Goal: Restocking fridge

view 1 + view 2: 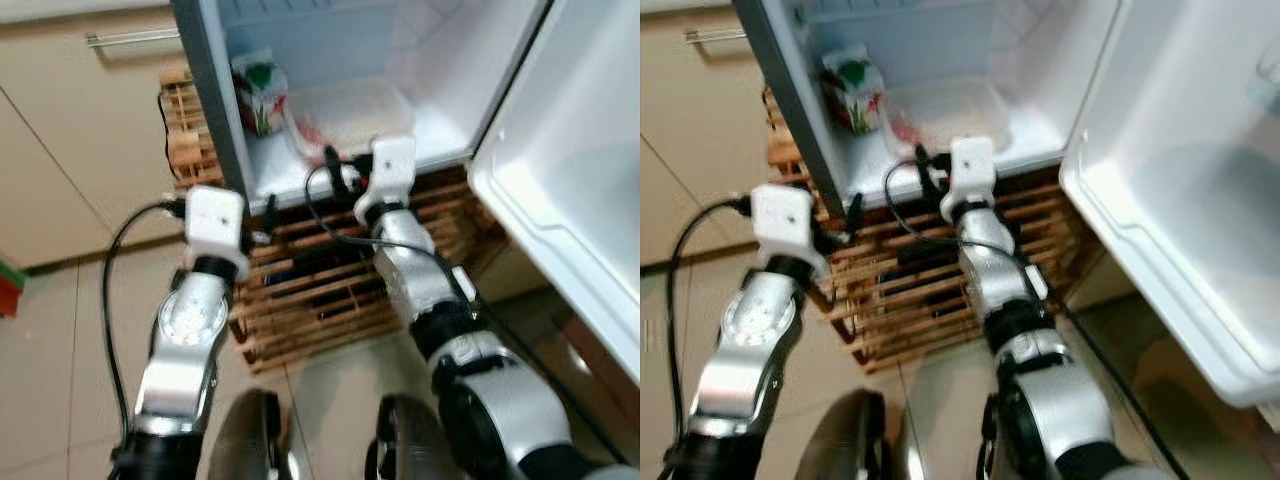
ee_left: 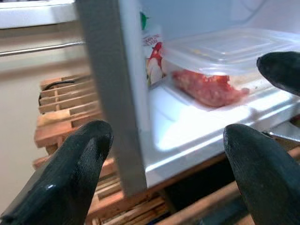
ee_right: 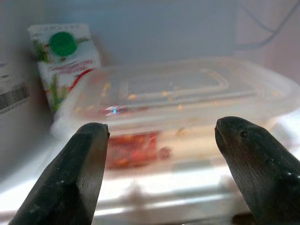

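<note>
The carton [image 3: 65, 61] print is too blurred to read; the fridge door [image 1: 570, 200] is cut off.

Clear plastic container [image 3: 178, 93]; printed carton [image 3: 63, 61]; slatted wood crate [image 1: 320, 270].

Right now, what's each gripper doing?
Left gripper: open, holding nothing.
Right gripper: open, empty, facing the plastic container.

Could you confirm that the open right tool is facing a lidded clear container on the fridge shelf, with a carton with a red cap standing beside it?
Not quite: the carton's cap is green, as the right wrist view shows. The rest holds: the open right tool faces the lidded clear container on the fridge shelf.
</note>
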`<state>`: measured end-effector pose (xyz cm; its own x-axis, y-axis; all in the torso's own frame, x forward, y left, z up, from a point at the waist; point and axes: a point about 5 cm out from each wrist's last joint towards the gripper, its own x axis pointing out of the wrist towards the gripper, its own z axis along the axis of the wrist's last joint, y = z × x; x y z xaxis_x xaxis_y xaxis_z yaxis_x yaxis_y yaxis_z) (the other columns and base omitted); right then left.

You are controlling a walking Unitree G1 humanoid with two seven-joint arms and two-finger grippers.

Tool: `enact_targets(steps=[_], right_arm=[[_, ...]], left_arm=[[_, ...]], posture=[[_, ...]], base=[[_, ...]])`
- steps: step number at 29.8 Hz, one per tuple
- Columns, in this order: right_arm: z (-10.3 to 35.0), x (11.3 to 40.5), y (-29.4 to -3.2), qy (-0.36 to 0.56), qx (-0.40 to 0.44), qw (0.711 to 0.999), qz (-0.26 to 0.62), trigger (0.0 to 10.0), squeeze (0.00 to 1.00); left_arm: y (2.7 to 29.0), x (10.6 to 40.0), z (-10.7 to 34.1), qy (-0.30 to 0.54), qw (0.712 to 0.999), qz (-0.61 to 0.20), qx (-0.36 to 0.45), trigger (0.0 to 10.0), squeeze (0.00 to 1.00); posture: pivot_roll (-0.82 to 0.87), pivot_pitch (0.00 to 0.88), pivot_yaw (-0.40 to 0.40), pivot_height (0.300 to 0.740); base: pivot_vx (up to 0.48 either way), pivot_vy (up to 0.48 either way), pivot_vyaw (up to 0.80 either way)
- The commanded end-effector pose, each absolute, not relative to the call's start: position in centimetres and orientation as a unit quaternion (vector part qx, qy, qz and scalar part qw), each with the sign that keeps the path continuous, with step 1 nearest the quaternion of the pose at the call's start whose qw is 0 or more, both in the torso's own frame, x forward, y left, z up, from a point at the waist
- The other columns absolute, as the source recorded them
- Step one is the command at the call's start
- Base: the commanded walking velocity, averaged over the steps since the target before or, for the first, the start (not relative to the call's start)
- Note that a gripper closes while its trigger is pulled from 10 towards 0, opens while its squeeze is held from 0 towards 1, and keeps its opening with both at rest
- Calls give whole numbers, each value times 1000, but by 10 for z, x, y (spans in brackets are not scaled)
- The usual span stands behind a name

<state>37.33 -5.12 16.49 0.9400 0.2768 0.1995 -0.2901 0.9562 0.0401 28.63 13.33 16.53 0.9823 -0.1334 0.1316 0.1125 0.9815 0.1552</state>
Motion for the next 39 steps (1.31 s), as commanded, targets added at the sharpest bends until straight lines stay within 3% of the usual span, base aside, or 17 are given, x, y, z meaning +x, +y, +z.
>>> enact_targets(steps=[1,8,15,22,26,34,37,39], right_arm=[[165,373,-43,-89,37,983,157,10000,0],[166,374,-46,-92,34,983,155,10000,0],[155,363,-77,-99,27,987,120,10000,0],[116,310,-123,-56,-6,995,79,10000,0],[108,280,-147,-46,-10,998,39,10000,0],[113,284,-152,-35,9,999,21,10000,0],[114,294,-153,-30,17,999,22,10000,0],[114,298,-153,-27,24,999,22,10000,0]], left_arm=[[137,284,166,-74,993,-56,71,10000,0],[139,284,166,-72,993,-53,77,10000,0],[148,282,162,-60,992,-48,101,10000,0],[154,275,161,-51,993,-59,88,10000,0],[139,266,160,-50,991,-119,27,10000,0],[117,281,159,-55,987,-150,13,10000,0],[129,297,150,-36,993,-88,68,10000,0],[136,302,147,-23,996,-69,59,10000,0]], posture=[[131,118,-12,641],[134,111,-15,641],[119,79,-31,641],[56,32,-36,641],[6,0,-18,641],[-30,0,-5,666],[-22,0,-11,686],[-22,0,-12,696]], base=[[0,0,0],[0,0,0],[0,0,0],[0,0,0],[0,0,0],[0,0,0],[0,0,0],[0,0,0]])
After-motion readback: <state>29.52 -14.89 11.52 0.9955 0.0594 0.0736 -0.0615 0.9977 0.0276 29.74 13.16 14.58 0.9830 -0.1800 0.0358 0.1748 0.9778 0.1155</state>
